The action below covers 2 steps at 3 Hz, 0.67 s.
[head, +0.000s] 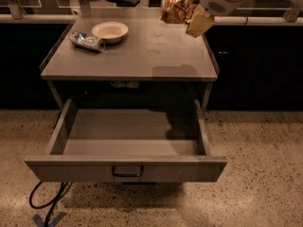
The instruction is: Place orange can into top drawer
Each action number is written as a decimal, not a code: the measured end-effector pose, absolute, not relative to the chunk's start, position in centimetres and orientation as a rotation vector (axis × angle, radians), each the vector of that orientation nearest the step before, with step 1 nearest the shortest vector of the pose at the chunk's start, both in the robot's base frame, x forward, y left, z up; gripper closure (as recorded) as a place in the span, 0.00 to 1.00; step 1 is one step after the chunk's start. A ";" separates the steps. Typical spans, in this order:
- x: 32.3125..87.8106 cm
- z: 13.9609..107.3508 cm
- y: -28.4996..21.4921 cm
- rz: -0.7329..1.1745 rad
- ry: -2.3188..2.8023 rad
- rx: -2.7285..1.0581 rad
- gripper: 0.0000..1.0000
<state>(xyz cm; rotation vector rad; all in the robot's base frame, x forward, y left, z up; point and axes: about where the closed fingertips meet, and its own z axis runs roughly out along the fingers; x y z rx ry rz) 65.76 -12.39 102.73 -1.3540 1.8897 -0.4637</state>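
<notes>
**Camera view:** can (176, 7) is held aloft by gripper (191, 16) over back-right corner of counter (142, 56); drawer (85, 170) is pulled open below front edge, nothing seen inside.

Fingers are closed on can nr its right end, w/ can lying sideways. Can is judged light, thin-walled and smooth; it looks dented, so a hard squeeze could crush it and a weak one let it slip. Mid-body is judged the best hold. No brand or writing can be read. Bowl (110, 30) and silver can (87, 40) are seen nr back-left corner.

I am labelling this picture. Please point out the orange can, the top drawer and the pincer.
orange can (174, 7): camera view, its patterned side.
top drawer (128, 126): camera view, its bare floor.
pincer (191, 18): camera view, between its fingertips, shut on the can over the table (142, 51), far right.
</notes>
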 end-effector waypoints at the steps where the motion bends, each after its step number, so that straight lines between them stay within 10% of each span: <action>1: 66.0 102.2 -12.5 -0.460 1.898 -1.358 1.00; 2: 65.8 96.4 -13.1 -0.399 2.002 -1.410 1.00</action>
